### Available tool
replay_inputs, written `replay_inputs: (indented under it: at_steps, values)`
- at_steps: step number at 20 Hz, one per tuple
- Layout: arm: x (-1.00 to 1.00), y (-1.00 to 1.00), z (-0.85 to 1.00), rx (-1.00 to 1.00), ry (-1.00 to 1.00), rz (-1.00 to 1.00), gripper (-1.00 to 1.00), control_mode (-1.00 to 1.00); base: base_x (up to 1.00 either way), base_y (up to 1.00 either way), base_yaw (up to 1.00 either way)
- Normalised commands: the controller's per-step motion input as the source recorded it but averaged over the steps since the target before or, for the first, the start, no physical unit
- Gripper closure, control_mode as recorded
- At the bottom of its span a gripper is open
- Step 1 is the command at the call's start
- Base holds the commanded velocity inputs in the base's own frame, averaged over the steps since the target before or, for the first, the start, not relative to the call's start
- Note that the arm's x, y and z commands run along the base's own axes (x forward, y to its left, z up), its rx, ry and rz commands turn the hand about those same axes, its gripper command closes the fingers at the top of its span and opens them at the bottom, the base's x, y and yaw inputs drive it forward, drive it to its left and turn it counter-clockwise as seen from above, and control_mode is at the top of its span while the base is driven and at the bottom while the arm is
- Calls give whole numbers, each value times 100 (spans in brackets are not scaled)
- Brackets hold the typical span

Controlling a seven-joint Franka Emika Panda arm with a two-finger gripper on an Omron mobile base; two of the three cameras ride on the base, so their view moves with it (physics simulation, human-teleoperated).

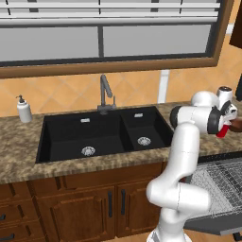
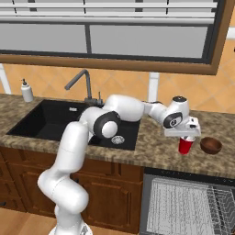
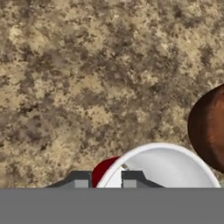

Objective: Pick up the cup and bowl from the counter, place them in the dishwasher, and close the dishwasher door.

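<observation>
We see the cup [image 2: 186, 145], small and bright red with a white rim and inside, upright on the counter [image 2: 156, 151] directly beneath the gripper [image 2: 183, 136]. In the hand view the cup's rim sits between the two dark fingertips [image 3: 78, 178], one each side of its wall, so the fingers look closed on the rim. One cup, one bowl [image 2: 211, 145]: that bowl is round, dark brown, just beside the cup on the granite, not touching. Below them the dishwasher [image 2: 188, 202] stands open, its pale wire rack [image 2: 183, 204] showing, door [image 1: 217, 226] dropped down. Further off, we count one black double sink [image 1: 104, 132], one faucet [image 1: 105, 93], one white soap dispenser [image 1: 23, 109]. Nothing crowds the cup but the bowl.
</observation>
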Motion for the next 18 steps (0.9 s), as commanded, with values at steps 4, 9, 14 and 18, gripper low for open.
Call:
replay_inputs:
  at_steps: [4,9,14,18]
  values:
    - [-68,15,0,-1,-13,-4,100,-100,0,0,0]
    - [-100,60,6,-9,-18,-5,100,-100,0,0,0]
    - [-100,65,0,-6,-11,0,100,-100,0,0,0]
    - [-100,12,0,0,-9,1,100,-100,0,0,0]
